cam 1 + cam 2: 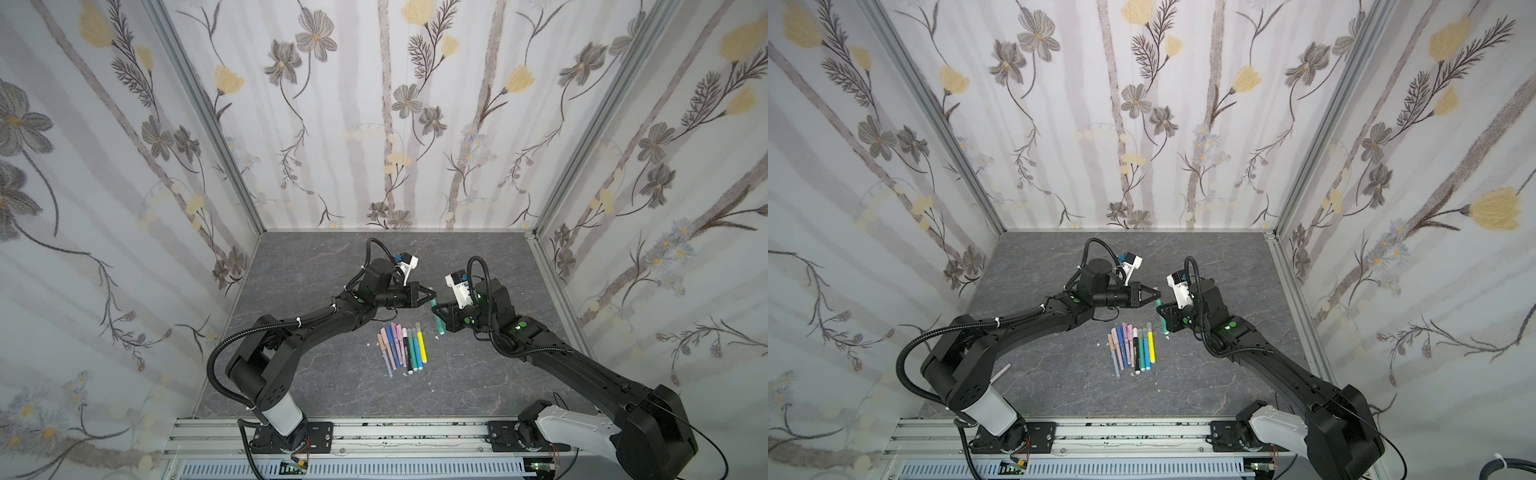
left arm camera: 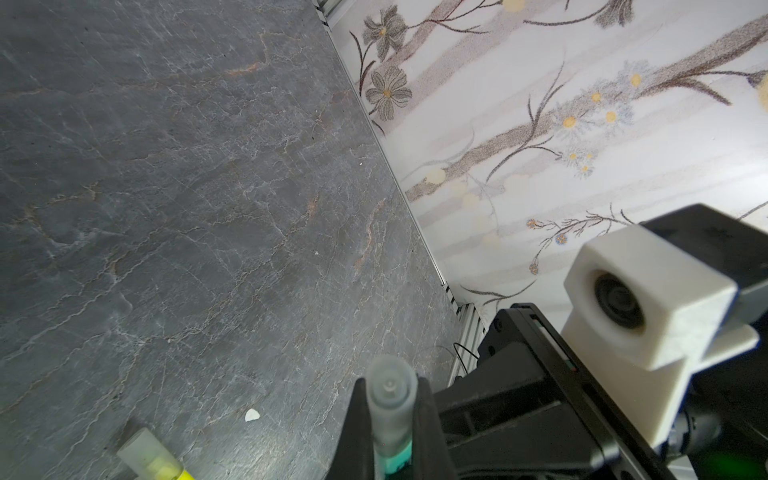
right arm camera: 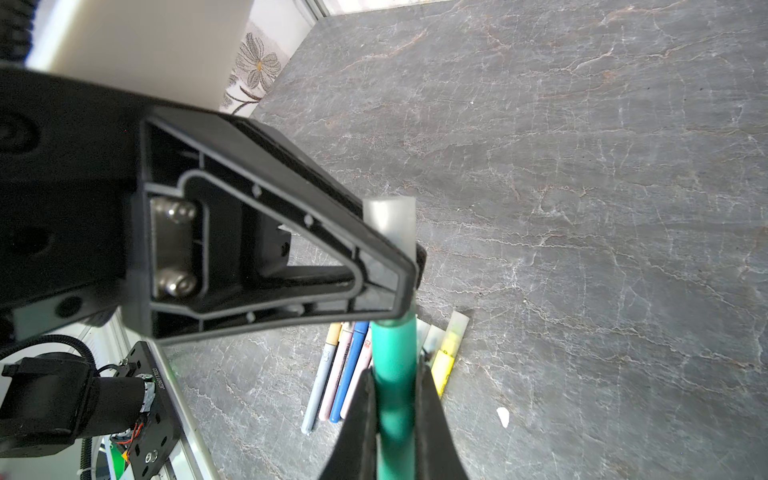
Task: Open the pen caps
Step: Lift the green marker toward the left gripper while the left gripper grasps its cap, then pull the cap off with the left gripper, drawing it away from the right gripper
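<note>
Just left of centre, a row of pens [image 1: 401, 348] lay side by side on the worktop [image 1: 332, 386]. Past its far end, the left tool [image 1: 432, 293] was clamped tight on the frosted pen cap [image 2: 390, 395] of a green pen [image 3: 395, 365] held clear of the worktop. The right tool [image 1: 435, 309] pinched the green barrel close beside that cap.

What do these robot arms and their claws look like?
The left arm and right arm are matte black with white base segments, green dots and ribbed black cables alongside. The left gripper and right gripper each have two black triangular fingers, with a white boxy camera mounted behind.
</note>
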Action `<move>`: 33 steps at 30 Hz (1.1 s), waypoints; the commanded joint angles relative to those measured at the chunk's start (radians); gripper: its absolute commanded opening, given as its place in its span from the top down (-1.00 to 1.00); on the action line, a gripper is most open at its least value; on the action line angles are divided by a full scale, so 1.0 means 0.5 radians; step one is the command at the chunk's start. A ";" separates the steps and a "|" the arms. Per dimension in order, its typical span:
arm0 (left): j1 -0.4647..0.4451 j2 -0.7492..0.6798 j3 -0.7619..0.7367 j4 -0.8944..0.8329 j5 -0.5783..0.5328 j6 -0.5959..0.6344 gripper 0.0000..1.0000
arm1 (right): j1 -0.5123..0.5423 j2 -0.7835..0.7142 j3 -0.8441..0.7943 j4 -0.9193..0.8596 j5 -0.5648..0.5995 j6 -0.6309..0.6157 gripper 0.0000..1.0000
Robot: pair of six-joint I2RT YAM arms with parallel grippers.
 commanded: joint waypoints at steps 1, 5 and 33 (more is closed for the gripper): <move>0.005 0.004 0.003 0.042 0.033 0.006 1.00 | 0.001 -0.005 0.017 0.045 -0.035 -0.010 0.78; 0.005 0.003 0.007 0.018 0.033 0.006 1.00 | 0.002 -0.003 -0.009 0.062 -0.045 -0.010 0.37; 0.175 0.103 0.164 -0.117 -0.322 -0.018 1.00 | 0.008 0.088 -0.094 0.050 -0.116 -0.075 1.00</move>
